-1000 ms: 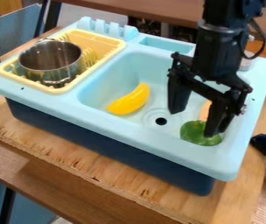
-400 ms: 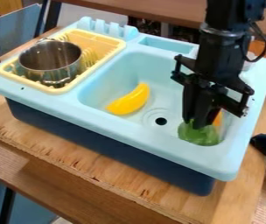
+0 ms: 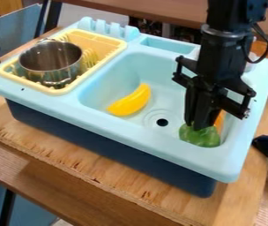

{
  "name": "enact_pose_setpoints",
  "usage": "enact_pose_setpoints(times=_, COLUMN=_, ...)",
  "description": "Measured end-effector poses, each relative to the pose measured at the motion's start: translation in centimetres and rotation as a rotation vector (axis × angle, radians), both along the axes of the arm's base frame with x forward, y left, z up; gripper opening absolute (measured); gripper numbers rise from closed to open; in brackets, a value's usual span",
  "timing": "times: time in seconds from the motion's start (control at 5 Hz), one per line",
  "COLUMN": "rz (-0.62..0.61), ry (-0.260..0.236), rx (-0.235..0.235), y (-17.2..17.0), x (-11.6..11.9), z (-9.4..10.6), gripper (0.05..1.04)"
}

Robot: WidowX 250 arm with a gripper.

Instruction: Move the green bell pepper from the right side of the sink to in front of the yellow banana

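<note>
I have the gripper (image 3: 195, 126) pointing down, its fingers drawn together on the top of the green pepper (image 3: 200, 137), whose body lies directly below them.

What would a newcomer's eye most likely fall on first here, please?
Probably the black gripper, closed on a green object at the right end of the sink. Next, the bright yellow curved toy left of the drain, then the shiny metal pot in the yellow rack at upper left.
</note>
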State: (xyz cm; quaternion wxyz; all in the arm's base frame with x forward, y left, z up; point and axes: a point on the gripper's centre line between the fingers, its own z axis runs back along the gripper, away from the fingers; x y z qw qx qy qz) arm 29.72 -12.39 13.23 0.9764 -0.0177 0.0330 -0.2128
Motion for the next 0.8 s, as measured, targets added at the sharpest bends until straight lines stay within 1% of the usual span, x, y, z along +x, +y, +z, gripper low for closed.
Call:
enact_pose_setpoints(times=0.2, rz=-0.006, ry=0.0, rx=-0.004, y=0.1, x=-0.3, z=0.4, gripper=0.073)
enact_pose_setpoints(times=0.4, rz=0.035, ry=-0.051, rx=0.0, y=1.9, x=-0.7, z=2.5, gripper=0.073)
enact_pose_setpoints(times=0.6, rz=0.076, ry=-0.077, rx=0.025, y=3.8, x=-1.1, z=3.9, gripper=0.073)
enact_pose_setpoints(times=0.8, rz=0.132, ry=-0.07, rx=0.051, y=6.4, x=-1.0, z=3.9, gripper=0.073)
